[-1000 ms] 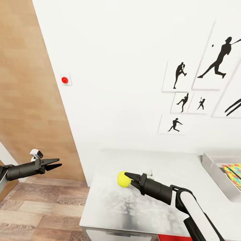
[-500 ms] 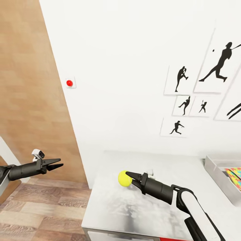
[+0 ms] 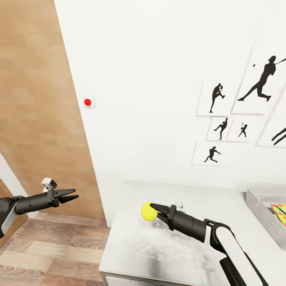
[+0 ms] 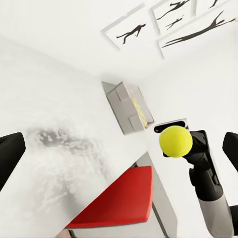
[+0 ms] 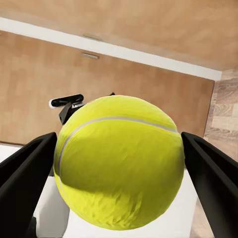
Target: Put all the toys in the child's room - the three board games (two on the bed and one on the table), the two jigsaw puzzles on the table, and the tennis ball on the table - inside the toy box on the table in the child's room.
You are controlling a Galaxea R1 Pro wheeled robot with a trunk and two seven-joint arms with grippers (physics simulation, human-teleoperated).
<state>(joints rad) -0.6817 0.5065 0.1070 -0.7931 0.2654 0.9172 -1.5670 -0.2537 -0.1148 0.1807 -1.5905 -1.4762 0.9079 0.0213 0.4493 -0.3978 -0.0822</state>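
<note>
One tennis ball (image 3: pixel 149 211), one toy box (image 3: pixel 258 204), two grippers, six wall silhouettes.

We find no readable words, numbers or brand marks. The wall prints (image 3: pixel 215 97) carry only black sport silhouettes, and the tennis ball (image 5: pixel 118 161) bears a plain seam line.

Red wall button (image 3: pixel 87 102), silhouette pictures (image 3: pixel 238 115), wooden door (image 3: pixel 35 111)

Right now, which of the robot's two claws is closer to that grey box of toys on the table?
Right. The right gripper, holding the tennis ball, is over the table where the toy box sits. The left gripper hangs off the table's far end, over the floor.
</note>
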